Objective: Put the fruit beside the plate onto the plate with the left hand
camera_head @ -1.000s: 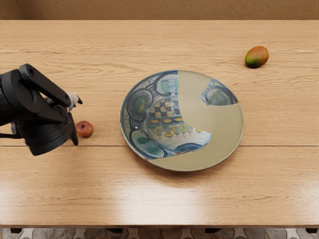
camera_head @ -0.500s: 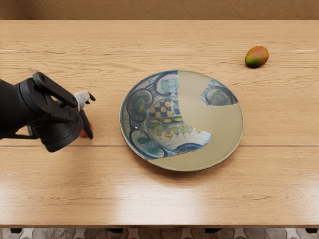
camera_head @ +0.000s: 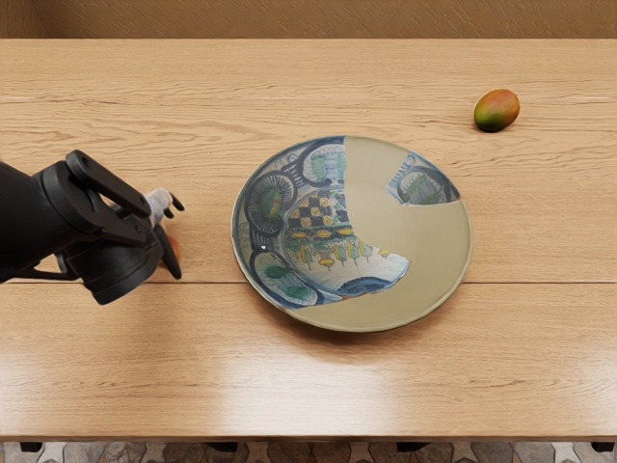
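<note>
You have a light wooden worktop [camera_head: 289,386] filling nearly the whole view, its grain and plank seams running left to right, with a soft bright sheen on the near boards. Behind its far edge you see a strip of brown textured wall [camera_head: 308,17]. Below its near edge is a sliver of patterned floor [camera_head: 289,451].

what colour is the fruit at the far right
Green shading into orange-red; the oval fruit shows best in head view.
</note>
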Controlling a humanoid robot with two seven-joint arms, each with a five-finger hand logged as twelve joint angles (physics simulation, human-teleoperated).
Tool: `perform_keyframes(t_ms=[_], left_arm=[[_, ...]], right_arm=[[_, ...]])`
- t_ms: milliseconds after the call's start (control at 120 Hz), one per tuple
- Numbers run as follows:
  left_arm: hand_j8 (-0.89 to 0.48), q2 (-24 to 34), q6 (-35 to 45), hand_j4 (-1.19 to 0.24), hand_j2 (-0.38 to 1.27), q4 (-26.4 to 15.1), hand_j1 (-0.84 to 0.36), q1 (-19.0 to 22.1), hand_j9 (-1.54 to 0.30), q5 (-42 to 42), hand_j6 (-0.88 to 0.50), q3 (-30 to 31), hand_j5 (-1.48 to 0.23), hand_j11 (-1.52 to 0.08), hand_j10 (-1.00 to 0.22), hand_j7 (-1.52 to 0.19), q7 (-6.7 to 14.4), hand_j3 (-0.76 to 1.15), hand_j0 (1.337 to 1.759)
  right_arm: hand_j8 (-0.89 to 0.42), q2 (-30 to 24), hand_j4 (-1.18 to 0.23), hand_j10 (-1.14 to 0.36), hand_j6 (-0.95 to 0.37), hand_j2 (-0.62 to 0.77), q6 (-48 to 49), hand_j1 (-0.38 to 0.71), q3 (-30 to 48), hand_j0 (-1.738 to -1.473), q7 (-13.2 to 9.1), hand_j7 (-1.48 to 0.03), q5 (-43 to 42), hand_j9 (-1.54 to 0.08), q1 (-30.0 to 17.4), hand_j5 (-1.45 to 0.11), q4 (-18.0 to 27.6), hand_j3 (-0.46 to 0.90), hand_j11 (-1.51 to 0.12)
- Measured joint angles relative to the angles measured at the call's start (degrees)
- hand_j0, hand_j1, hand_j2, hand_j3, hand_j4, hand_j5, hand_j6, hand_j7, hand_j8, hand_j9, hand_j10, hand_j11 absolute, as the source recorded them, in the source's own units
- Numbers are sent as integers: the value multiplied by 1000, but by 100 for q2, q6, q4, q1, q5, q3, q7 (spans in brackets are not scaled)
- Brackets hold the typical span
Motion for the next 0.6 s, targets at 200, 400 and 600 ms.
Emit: perform_keyframes(t_ms=[200,400,600], left_arm=[[-271,29,0,-271,54,-18,25,62,-352,-45,-271,50,-352,-352,-271,-352,-2,0,1658],[-316,36,0,-316,63,-15,-29,71,-410,-73,-316,66,-410,-410,-316,-410,-2,0,1658],[-32,45,-178,-583,108,2,-299,158,-885,-258,-50,55,-639,-674,-518,-827,-37,0,1658]], right_arm=[[-15,0,-15,-15,-15,-3,0,-331,0,-1658,0,-20,0,-20,0,-20,0,0,-20],[-15,0,-15,-15,-15,-3,0,-331,0,-1658,0,-20,0,-20,0,-20,0,0,-20],[-15,0,-15,-15,-15,-3,0,-331,0,-1658,0,-20,-1,-20,0,-20,0,0,-20]])
